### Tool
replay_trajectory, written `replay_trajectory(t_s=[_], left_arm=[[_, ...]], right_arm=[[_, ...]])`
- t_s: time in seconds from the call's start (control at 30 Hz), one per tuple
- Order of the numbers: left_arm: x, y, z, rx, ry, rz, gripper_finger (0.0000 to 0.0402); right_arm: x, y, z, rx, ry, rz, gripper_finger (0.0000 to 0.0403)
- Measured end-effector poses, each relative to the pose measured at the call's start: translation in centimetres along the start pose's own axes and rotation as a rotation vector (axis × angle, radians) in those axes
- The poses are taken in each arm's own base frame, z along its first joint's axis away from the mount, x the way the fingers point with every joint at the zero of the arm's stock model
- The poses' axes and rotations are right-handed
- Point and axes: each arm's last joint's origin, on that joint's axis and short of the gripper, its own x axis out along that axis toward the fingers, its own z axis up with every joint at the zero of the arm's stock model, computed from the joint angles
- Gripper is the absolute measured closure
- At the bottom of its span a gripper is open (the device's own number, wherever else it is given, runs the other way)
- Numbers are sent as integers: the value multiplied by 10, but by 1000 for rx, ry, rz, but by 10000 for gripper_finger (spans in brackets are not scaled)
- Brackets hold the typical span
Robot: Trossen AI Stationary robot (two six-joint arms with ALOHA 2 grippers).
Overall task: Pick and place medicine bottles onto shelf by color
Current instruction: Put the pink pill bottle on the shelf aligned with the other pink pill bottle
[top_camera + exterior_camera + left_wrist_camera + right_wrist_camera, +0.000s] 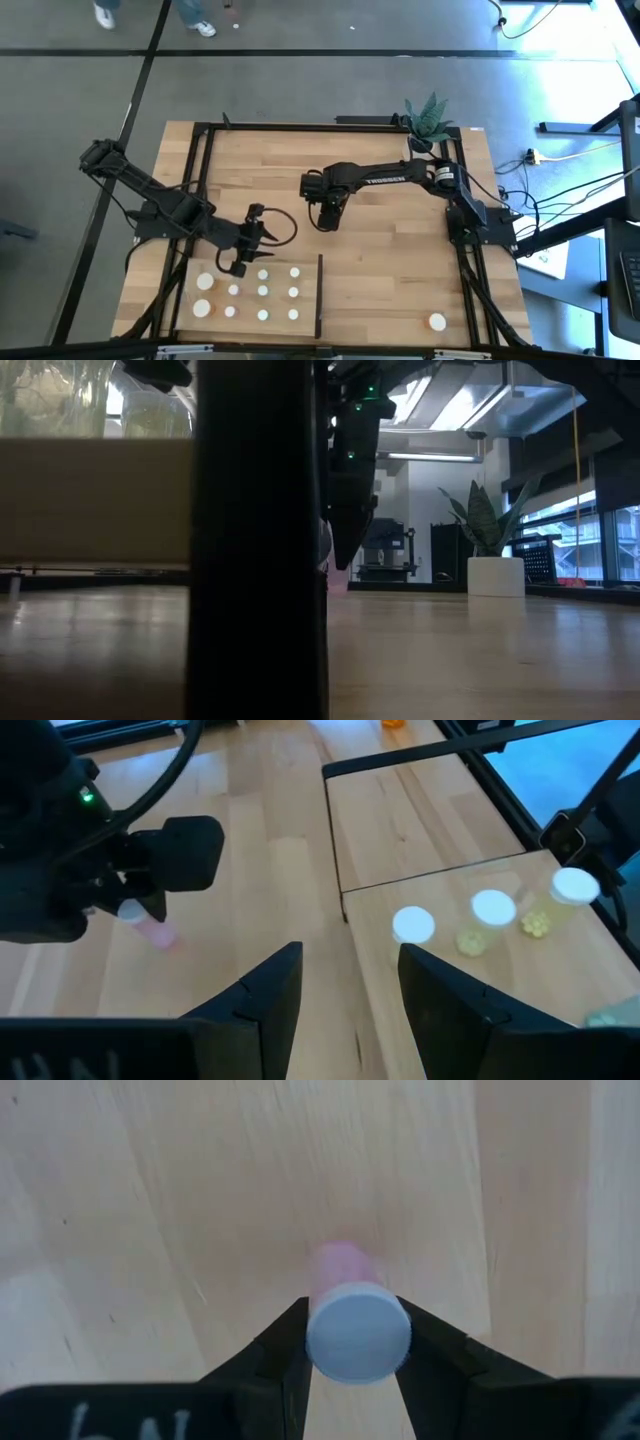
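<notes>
While my right gripper (352, 1342) clamps the pink bottle (356, 1325) mid-frame, I'd carry it level to the shelf (306, 297) — left gripper (348, 982) waits part-open, empty.

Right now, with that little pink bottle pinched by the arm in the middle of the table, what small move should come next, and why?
Probably carry it toward the shelf. The right gripper has its fingers closed on the pink bottle at its white cap, over bare tabletop, away from the rows of bottles already on the shelf. The left gripper hangs empty at the shelf's edge, so keep clear of it.
</notes>
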Motion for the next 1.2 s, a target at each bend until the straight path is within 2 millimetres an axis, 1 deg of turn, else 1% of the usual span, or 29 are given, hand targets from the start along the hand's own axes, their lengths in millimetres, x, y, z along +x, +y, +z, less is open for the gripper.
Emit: replay_trajectory(t_s=[0.13, 0.23, 0.53, 0.67, 0.87, 1.2], left_arm=[[0, 2, 0, -4, 1, 6, 241], [1, 2, 0, -4, 1, 7, 243], [0, 2, 0, -4, 1, 6, 243], [0, 2, 0, -4, 1, 6, 241], [0, 2, 0, -4, 2, 6, 241], [0, 2, -1, 0, 13, 7, 242]], right_arm=[[0, 0, 2, 2, -19, 2, 274], [0, 0, 2, 3, -24, 3, 262], [0, 0, 2, 9, -26, 3, 192], [0, 0, 4, 14, -40, 5, 170], [-6, 0, 6, 16, -46, 5, 166], [-38, -1, 12, 43, -38, 0, 166]])
